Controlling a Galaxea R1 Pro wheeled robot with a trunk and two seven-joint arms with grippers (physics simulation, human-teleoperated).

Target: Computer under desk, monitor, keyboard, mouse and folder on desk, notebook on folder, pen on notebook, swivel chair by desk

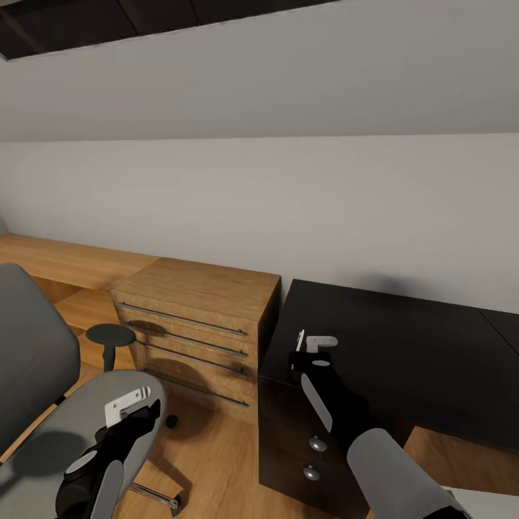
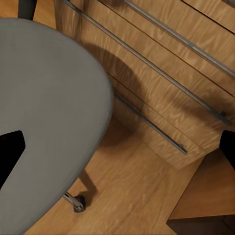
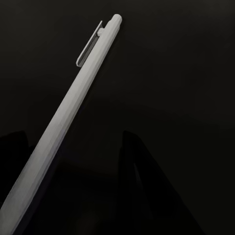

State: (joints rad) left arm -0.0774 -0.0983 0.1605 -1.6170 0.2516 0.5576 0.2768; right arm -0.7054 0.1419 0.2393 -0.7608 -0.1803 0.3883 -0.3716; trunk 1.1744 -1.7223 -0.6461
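the desk (image 1: 418, 346) is the biggest thing here, its black top running from the centre of the head view out past the edge at 3 o'clock, so its far end is cut off. its black drawers with round silver knobs (image 1: 318, 444) sit at about 6 o'clock, partly behind the right forearm. just beside the desk, toward 9 o'clock, stands a light wooden drawer cabinet (image 1: 198, 324) with long metal handles, touching or nearly touching the desk's side; which, i cannot tell. a low wooden shelf (image 1: 65, 263) runs on from it toward 9 o'clock along the pale wall (image 1: 288, 194).

the swivel chair (image 1: 36, 360) fills the 8 o'clock corner: grey back, grey seat, one black armrest (image 1: 110, 335) standing between chair and cabinet. its base is mostly hidden under the seat; in the left wrist view one castor (image 2: 78, 201) shows on the wooden floor (image 2: 132, 191).

the left gripper (image 1: 140, 411) hangs over the seat with its fingers apart and nothing between them.

the right gripper (image 1: 306, 353) is over the desk's near corner, open around the pen (image 1: 300, 340), a thin pale stick pointing up out of it. the right wrist view shows the pen (image 3: 68, 117) with its clip against the black top; the dark fingers are hard to make out there.
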